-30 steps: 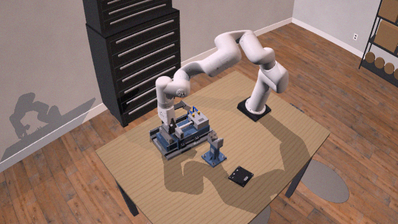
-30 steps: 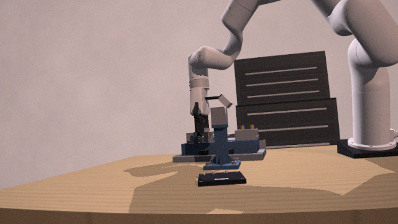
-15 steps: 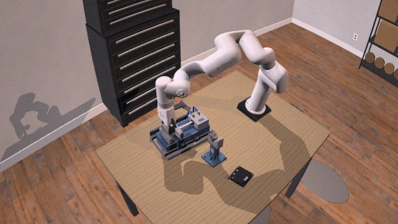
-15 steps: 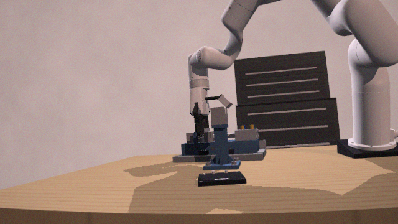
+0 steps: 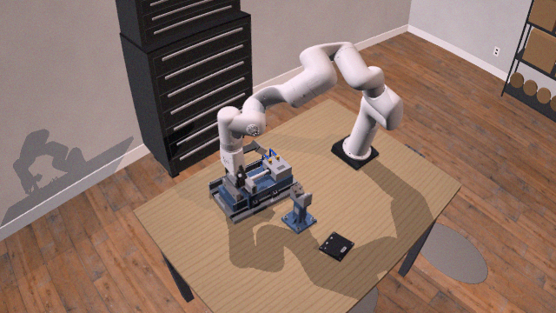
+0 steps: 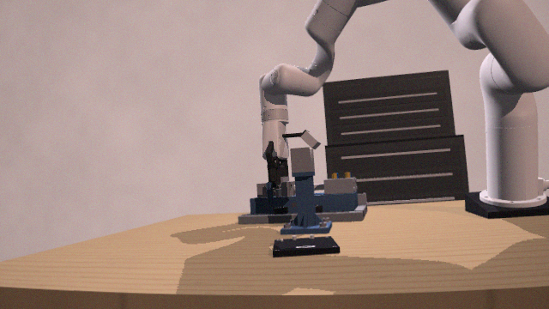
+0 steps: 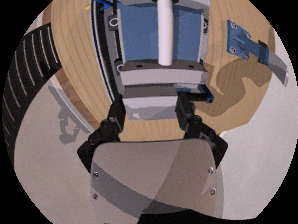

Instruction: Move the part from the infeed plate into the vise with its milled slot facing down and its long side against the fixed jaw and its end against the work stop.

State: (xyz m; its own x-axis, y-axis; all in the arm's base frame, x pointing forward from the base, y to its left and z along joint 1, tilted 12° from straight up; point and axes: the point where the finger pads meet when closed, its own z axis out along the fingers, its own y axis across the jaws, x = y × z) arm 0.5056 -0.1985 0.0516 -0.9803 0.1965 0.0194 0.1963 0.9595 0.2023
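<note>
White arm [image 5: 313, 78], blue vise [image 5: 248, 197], black infeed plate [image 5: 336, 246], striped tan table [image 5: 391, 183].

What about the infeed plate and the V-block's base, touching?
Apart. The top view shows a strip of table between the black infeed plate and the V-block's blue base.
</note>
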